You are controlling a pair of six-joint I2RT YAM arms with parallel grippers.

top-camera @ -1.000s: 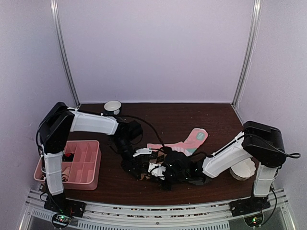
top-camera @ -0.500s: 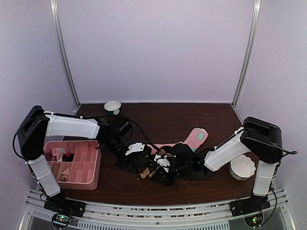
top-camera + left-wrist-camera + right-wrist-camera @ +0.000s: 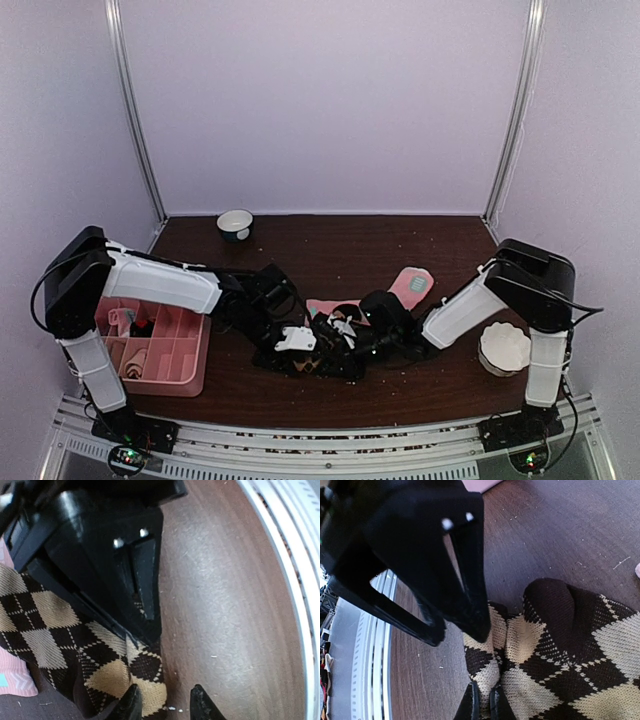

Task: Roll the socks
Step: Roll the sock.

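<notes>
Step in hand, as I am reading it: starting the roll at one end of the argyle pair [image 3: 60, 640], which is lying flat on the table [image 3: 225, 605] at lower centre of the overhead view, with both hands working on it. The pink pair [image 3: 410, 285] is lying just behind it, toe pointing toward the upper right, partly overlapped by the argyle fabric. The right hand [image 3: 483, 705] is pressing down with its fingers together, apparently pinching a thin fold at the sock's tan-and-brown edge. The left hand [image 3: 165, 707] is standing with its fingers apart: one tip is resting on the corner diamond, the other is over bare wood just beside the edge, so nothing is clamped there. Both arms are reaching low and long toward the middle, forearms nearly level with the table and wrists angled down, the two hands facing each other almost tip to tip. To do this well, I am judging that the left hand should be gathering both layers of the edge, not only the top one, and turning the fabric over tightly while the right one is holding it taut. Crowded fingers are the risk, as they could be colliding or dragging the pink sock along. The tray [image 3: 190, 370] is sitting well apart at lower left.
</notes>
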